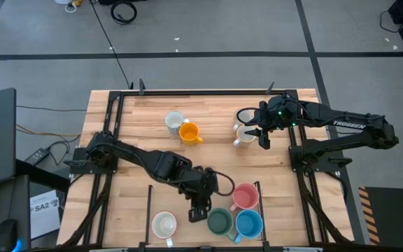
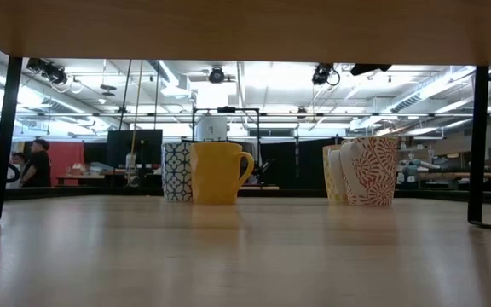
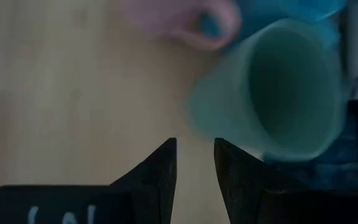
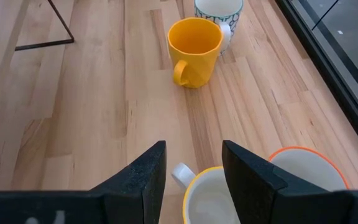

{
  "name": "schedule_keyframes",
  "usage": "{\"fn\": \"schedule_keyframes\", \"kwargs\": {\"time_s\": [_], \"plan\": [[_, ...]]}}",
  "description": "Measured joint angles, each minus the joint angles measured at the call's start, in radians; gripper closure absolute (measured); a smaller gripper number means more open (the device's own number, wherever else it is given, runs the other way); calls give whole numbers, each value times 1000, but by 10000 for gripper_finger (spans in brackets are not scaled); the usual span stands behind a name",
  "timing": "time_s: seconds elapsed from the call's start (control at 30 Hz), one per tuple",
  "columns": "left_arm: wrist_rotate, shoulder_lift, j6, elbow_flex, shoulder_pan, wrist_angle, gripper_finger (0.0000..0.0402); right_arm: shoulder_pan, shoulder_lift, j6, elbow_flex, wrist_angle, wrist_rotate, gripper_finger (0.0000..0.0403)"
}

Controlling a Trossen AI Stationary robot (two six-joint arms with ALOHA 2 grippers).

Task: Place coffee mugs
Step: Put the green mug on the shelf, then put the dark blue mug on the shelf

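Near the table's front edge stand a dark green mug point(image 1: 219, 222), a blue mug point(image 1: 249, 224), a pink mug point(image 1: 245, 196) and a cream mug point(image 1: 164, 225). My left gripper point(image 1: 200, 208) hovers just left of the green mug point(image 3: 278, 93), open by a narrow gap point(image 3: 194, 152) with nothing in it. Farther back stand an orange mug point(image 1: 189, 132) and a patterned white mug point(image 1: 174, 121). At the far right, my right gripper point(image 4: 193, 155) is open above a yellow-rimmed white mug point(image 1: 245, 134), next to an orange-rimmed mug point(image 1: 245, 115).
Black frame rails point(image 1: 149, 203) stand upright near the front group of mugs, and black posts point(image 2: 5, 136) rise at the table's sides. Bare wood lies in the table's middle point(image 1: 222, 161). In the low view, a person point(image 2: 37, 162) stands far behind the table.
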Motion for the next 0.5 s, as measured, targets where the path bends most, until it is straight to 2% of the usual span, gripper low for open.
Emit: {"fn": "schedule_keyframes", "kwargs": {"time_s": [0.27, 0.5], "plan": [[-7, -28, 141, 0, 109, -195, 287, 0, 0, 0, 0, -1, 0, 240], [-17, -67, 310, 0, 256, -334, 287, 0, 0, 1, 0, -7, 0, 241]]}}
